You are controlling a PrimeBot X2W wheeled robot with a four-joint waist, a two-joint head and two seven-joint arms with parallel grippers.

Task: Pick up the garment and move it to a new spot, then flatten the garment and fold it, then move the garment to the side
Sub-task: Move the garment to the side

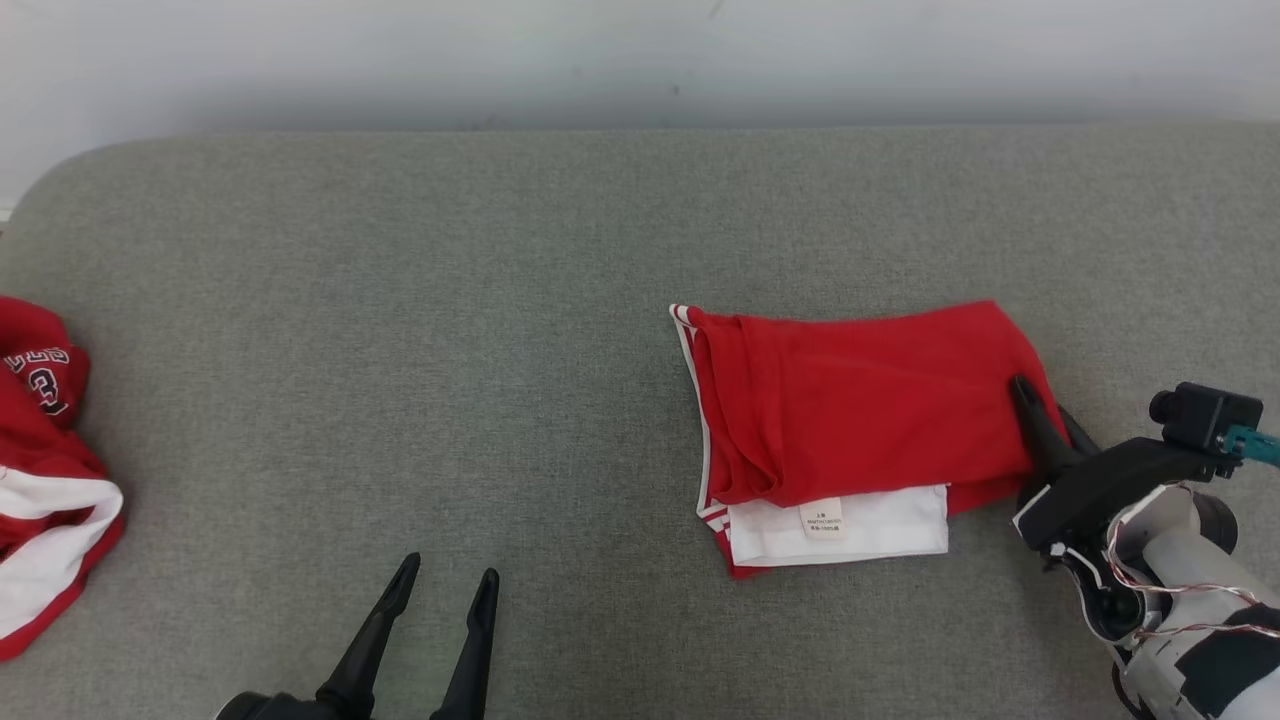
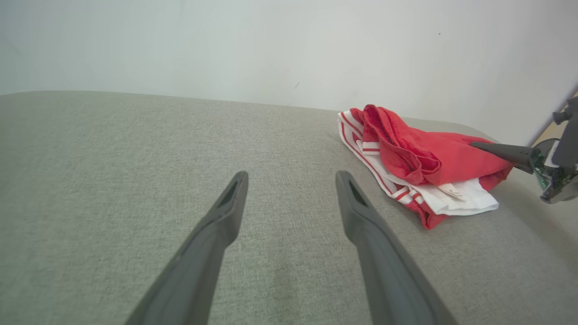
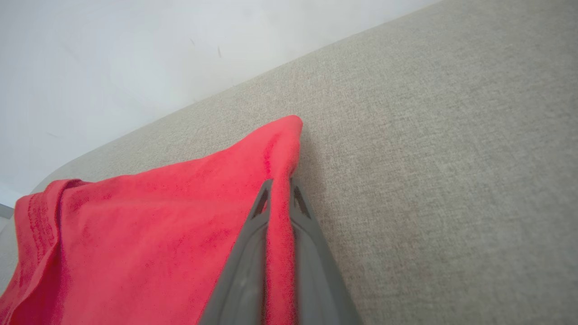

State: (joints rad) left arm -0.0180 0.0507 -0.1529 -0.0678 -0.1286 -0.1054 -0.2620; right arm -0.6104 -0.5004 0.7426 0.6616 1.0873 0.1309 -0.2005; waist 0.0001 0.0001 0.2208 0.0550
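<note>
The right claw (image 1: 1040,400) grips the right edge of the red garment (image 1: 860,400), while the left claw (image 1: 448,572) stands open, well left of it.

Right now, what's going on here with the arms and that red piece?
The right end effector is shut on the right-hand edge of the folded red garment, which lies flat on the grey cushion with its white lining and label showing along the near side. The left end effector is open and holds nothing, poised over bare cushion well to the left. A second red and white garment lies crumpled at the far left edge.
</note>
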